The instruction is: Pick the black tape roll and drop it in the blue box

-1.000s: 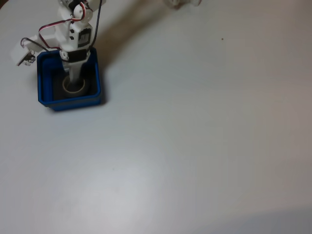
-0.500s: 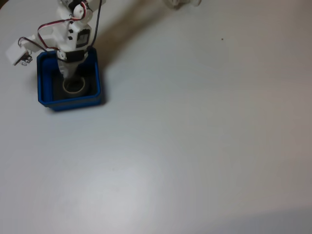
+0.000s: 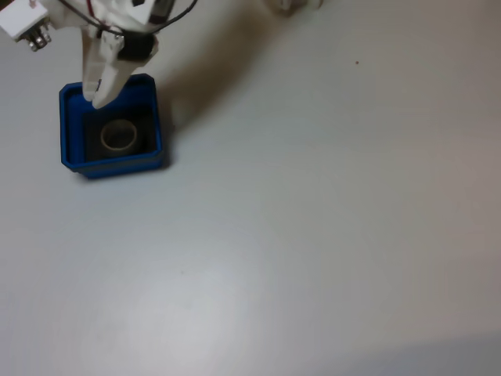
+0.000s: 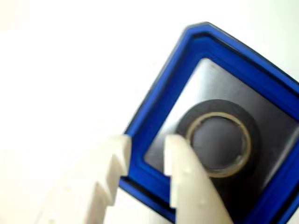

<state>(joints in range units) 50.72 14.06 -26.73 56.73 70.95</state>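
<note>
The black tape roll (image 3: 102, 139) lies flat on the dark floor of the blue box (image 3: 109, 163), which sits at the table's upper left in the fixed view. My white gripper (image 3: 100, 99) hangs above the box's back-left rim, clear of the roll, open with nothing between its fingers. In the wrist view the roll (image 4: 219, 106) rests inside the box (image 4: 159, 88), its beige core showing. There the gripper (image 4: 148, 142) has its two fingertips a little apart over the near blue rim, just left of the roll.
The box stands on a plain white table (image 3: 313, 219). The arm's shadow runs from the box toward the top middle. A white object (image 3: 293, 4) sits at the top edge, and a tiny dark speck (image 3: 357, 63) marks the table at upper right.
The gripper has risen out of the box and drawn back toward the upper left. The tape roll stays lying on the box floor, free of the fingers.
</note>
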